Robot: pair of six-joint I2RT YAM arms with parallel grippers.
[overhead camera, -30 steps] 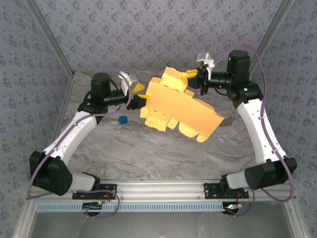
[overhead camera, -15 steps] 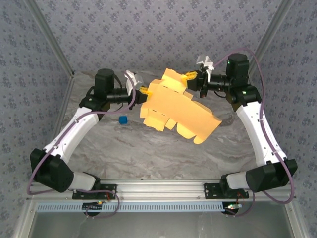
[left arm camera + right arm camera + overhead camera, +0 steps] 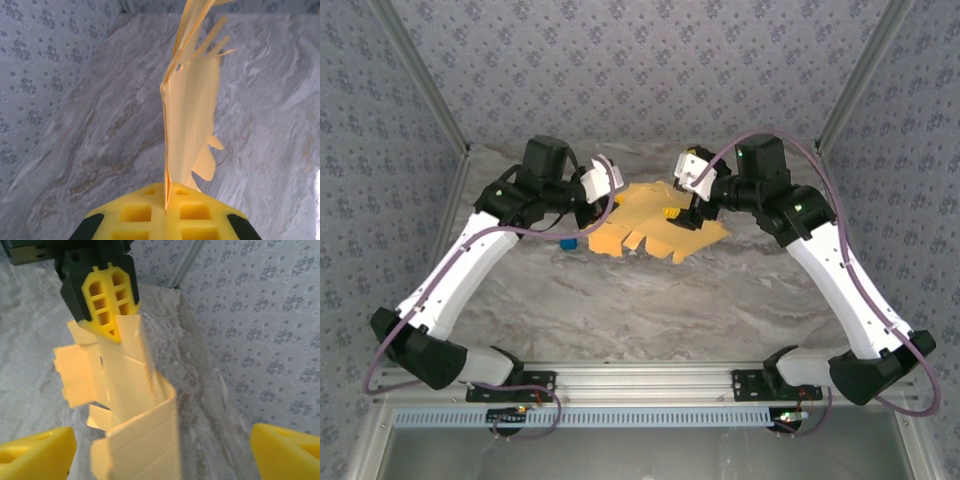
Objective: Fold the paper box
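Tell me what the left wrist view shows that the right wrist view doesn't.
Left wrist: the paper box edge-on, its thin edge clamped in the shut fingers of the left gripper. Right wrist: the box's broad face with notched flaps, and the right gripper with fingers spread wide. Both: the box, the left gripper gripping it, the marble table.

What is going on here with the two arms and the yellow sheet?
The two arms are folding a paper box, a cut yellow-orange sheet that is only partly folded. The left gripper is shut on one edge of it. The right gripper is open, its fingers wide apart, with the sheet's other end between them. A small blue object lies on the table.
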